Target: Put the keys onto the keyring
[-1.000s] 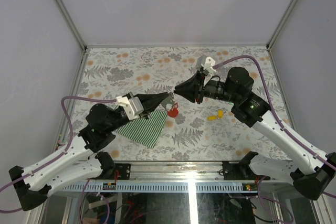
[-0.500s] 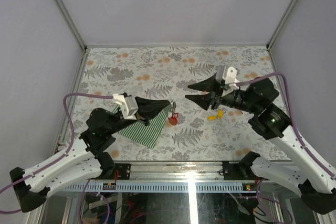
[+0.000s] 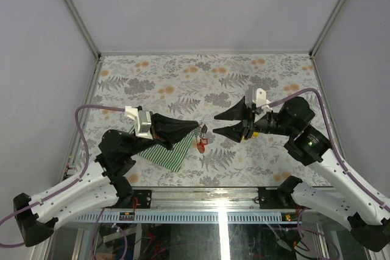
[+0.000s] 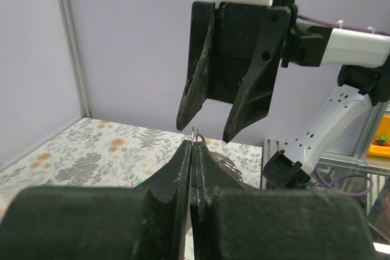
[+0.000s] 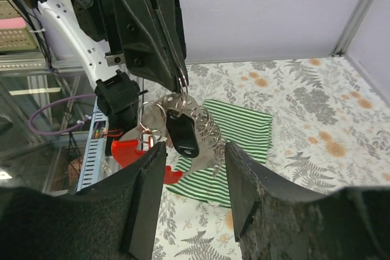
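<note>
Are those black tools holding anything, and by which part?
The left tool pinches the keyring by its top loop; a dark key and red tag dangle. The right tool holds nothing.

Pale lilac walls (image 3: 195, 4), aluminium corner posts (image 3: 74, 10), floral-print tabletop (image 3: 152, 77), metal rail (image 3: 201, 193) along near edge

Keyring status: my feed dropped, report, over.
Left end effector shut on keyring, bunch dangling. Right end effector open, facing it, no contact. Striped cloth below, nothing between.
</note>
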